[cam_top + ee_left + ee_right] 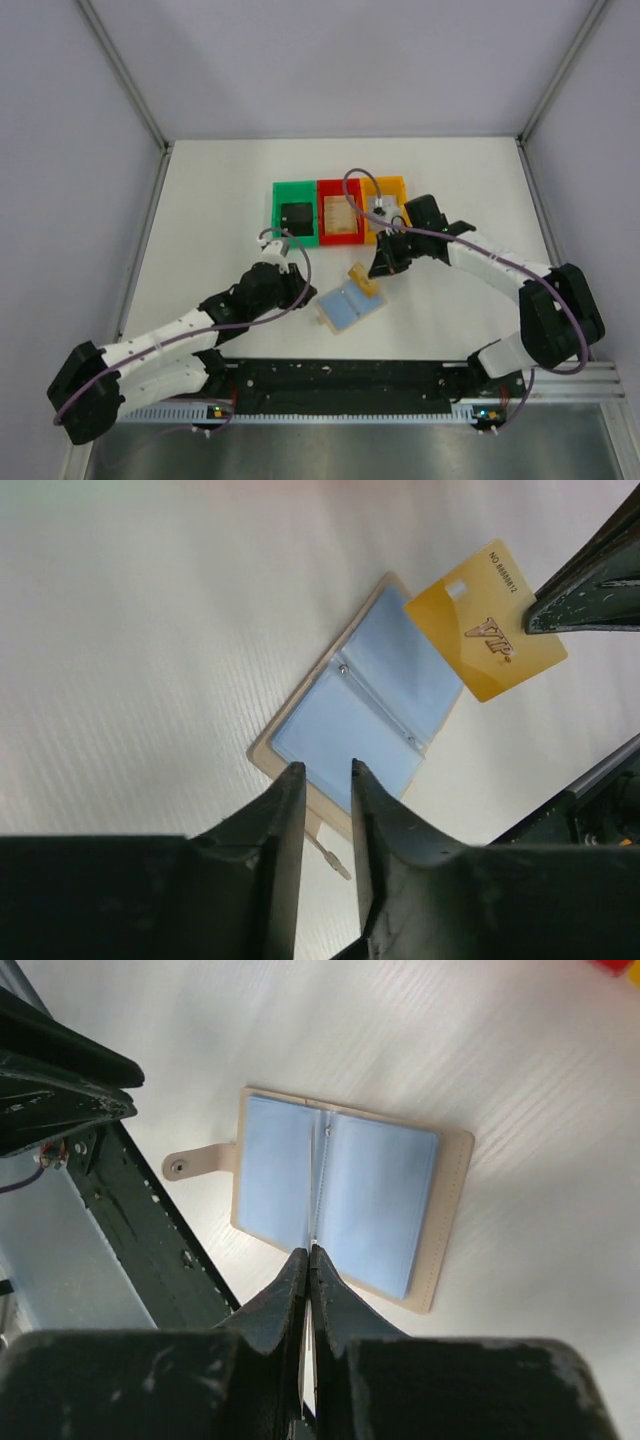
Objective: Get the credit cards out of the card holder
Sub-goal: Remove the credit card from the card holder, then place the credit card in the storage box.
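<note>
The card holder [345, 308] lies open and flat on the white table, tan outside with two light blue panels [340, 1195] and a snap strap [195, 1163]. A yellow credit card [487, 620] marked VIP hangs just above its far corner, and my right gripper [377, 270] is shut on that card's edge. In the right wrist view the card shows only as a thin edge between the closed right gripper [309, 1252]. My left gripper [325, 770] hovers just off the holder's left corner, slightly open, with nothing between its fingers.
Three small bins stand in a row behind the holder: green [280, 190] with a black card, red [340, 186] with a brownish card, orange [395, 183] partly behind the right arm. The arms' black base rail [340, 378] runs along the near edge.
</note>
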`<state>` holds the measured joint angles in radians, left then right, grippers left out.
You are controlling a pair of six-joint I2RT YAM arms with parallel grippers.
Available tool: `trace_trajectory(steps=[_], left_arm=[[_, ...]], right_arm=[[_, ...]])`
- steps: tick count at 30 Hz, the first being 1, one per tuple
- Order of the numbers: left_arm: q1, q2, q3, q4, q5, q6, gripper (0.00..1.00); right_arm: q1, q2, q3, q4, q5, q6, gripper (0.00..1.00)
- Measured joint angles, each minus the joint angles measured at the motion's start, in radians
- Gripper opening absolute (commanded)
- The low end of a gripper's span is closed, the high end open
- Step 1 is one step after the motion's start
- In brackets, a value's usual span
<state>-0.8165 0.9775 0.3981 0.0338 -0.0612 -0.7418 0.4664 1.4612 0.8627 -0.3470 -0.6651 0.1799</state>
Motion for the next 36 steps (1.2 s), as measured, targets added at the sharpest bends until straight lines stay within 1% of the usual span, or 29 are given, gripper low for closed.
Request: trace_trajectory(steps=[1, 2, 3, 4, 6, 8, 12, 14, 16, 20, 22, 26, 30, 36], left_arm=[[0.002, -0.023, 0.002, -0.018, -0.009, 0.009, 0.44], [0.004, -0.052, 0.008, -0.048, -0.019, 0.019, 0.50], [0.006, -0.084, 0.016, -0.080, -0.032, 0.033, 0.59], [0.011, -0.116, 0.027, -0.113, -0.045, 0.045, 0.64], [0.029, -0.178, 0.060, -0.176, -0.065, 0.069, 0.70], [0.078, -0.229, 0.113, -0.242, -0.062, 0.090, 0.76], [0.275, -0.304, 0.235, -0.354, -0.020, 0.147, 0.79], [0.351, -0.335, 0.276, -0.402, -0.004, 0.182, 0.80], [0.401, -0.367, 0.308, -0.449, -0.008, 0.225, 0.86], [0.423, -0.430, 0.325, -0.513, -0.068, 0.309, 0.95], [0.423, -0.464, 0.325, -0.536, -0.116, 0.350, 0.97], [0.423, -0.554, 0.300, -0.521, -0.208, 0.418, 0.98], [0.424, -0.638, 0.238, -0.481, -0.273, 0.464, 0.98], [0.424, -0.644, 0.216, -0.476, -0.324, 0.493, 0.98]], right_arm=[[0.000, -0.005, 0.017, -0.028, 0.008, -0.018, 0.00], [0.000, -0.008, 0.045, -0.065, 0.018, -0.042, 0.00], [0.001, -0.009, 0.080, -0.099, 0.026, -0.070, 0.00], [0.002, -0.009, 0.120, -0.132, 0.032, -0.100, 0.00], [0.003, -0.005, 0.214, -0.198, 0.043, -0.160, 0.00], [0.006, 0.017, 0.332, -0.255, 0.055, -0.224, 0.00], [0.010, 0.100, 0.556, -0.335, 0.071, -0.359, 0.00], [0.010, 0.165, 0.671, -0.391, 0.076, -0.435, 0.00], [0.010, 0.245, 0.783, -0.450, 0.079, -0.502, 0.00], [0.013, 0.406, 0.974, -0.549, 0.095, -0.631, 0.00], [0.018, 0.467, 1.032, -0.594, 0.105, -0.700, 0.00], [0.035, 0.548, 1.098, -0.653, 0.133, -0.811, 0.00], [0.050, 0.613, 1.155, -0.675, 0.143, -0.897, 0.00], [0.075, 0.697, 1.183, -0.689, 0.153, -1.001, 0.00]])
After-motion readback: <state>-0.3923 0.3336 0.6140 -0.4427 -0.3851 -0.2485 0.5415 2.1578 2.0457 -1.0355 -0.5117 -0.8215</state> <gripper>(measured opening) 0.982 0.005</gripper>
